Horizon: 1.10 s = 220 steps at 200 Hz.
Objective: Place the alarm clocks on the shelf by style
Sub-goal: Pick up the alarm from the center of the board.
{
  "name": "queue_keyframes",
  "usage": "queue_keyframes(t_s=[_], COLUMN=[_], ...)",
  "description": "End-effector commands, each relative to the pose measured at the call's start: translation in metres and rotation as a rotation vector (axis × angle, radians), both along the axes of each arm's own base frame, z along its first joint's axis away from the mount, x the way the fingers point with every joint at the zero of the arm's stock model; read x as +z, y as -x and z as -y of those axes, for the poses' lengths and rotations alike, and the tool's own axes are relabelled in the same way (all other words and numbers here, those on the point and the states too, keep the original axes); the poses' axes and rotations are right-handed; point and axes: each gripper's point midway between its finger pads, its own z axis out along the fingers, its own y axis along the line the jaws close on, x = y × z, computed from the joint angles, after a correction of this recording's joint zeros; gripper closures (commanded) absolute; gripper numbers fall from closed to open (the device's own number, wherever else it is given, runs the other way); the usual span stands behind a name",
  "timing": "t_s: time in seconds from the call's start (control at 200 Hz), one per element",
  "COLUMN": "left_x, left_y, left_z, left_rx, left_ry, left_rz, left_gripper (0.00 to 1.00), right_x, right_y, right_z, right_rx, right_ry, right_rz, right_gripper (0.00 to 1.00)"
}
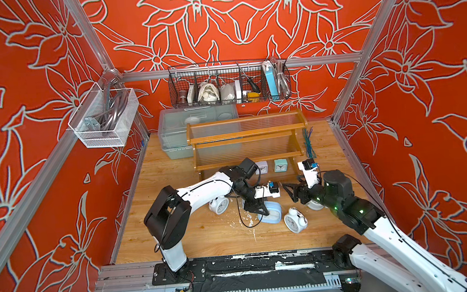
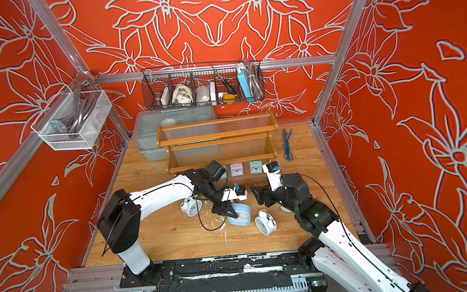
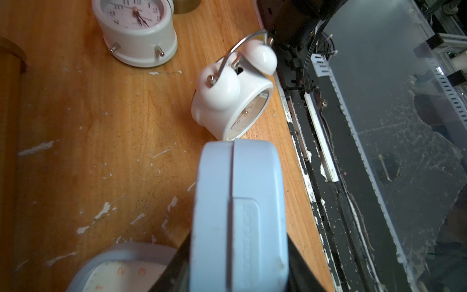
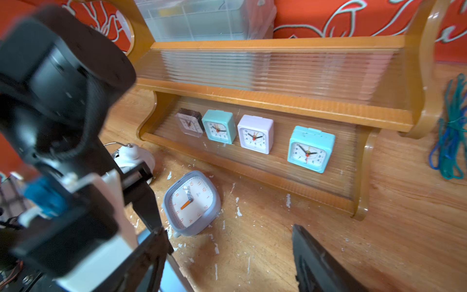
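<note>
Both top views: high, far, looking down on whole table [image 1: 205,234], shelf [image 1: 247,140] at 12 o'clock. Left wrist: very close, low, facing 3 to 4 o'clock along rail [image 3: 328,189]. Right wrist: low, near, facing 12 o'clock; shelf shared with tops.

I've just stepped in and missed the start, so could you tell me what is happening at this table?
The left pincer is closed on a pale-blue rounded-square clock. The right pincer hovers open and empty before the shelf. Four tiny square clocks stand on its bottom tier; three white twin-bell clocks and a second pale-blue clock are on the table.
</note>
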Motion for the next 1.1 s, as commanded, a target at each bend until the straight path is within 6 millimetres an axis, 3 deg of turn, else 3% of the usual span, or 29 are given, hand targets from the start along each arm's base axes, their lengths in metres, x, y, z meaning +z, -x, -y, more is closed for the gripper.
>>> queue_keyframes(t_s=[0.0, 0.255, 0.581, 0.841, 1.096], left_x=[0.032, 0.063, 0.075, 0.076, 0.081], left_y=[0.009, 0.018, 0.031, 0.043, 0.050], left_z=[-0.014, -0.045, -0.082, -0.092, -0.094], left_rx=[-0.011, 0.021, 0.109, 0.155, 0.177], left_ry=[0.077, 0.128, 0.135, 0.110, 0.137], left_rz=[-0.022, 0.006, 0.013, -0.052, -0.054], left_gripper=[0.67, 0.67, 0.67, 0.67, 0.67], right_x=[0.013, 0.024, 0.043, 0.038, 0.033], right_y=[0.006, 0.024, 0.056, 0.086, 0.088], right_z=[-0.015, -0.048, -0.090, -0.125, -0.142], right_rx=[0.083, 0.323, 0.608, 0.815, 0.876], right_ry=[-0.055, -0.086, -0.095, -0.014, -0.005], right_rz=[0.000, -0.032, 0.002, 0.039, 0.025], right_gripper=[0.20, 0.23, 0.24, 0.23, 0.25])
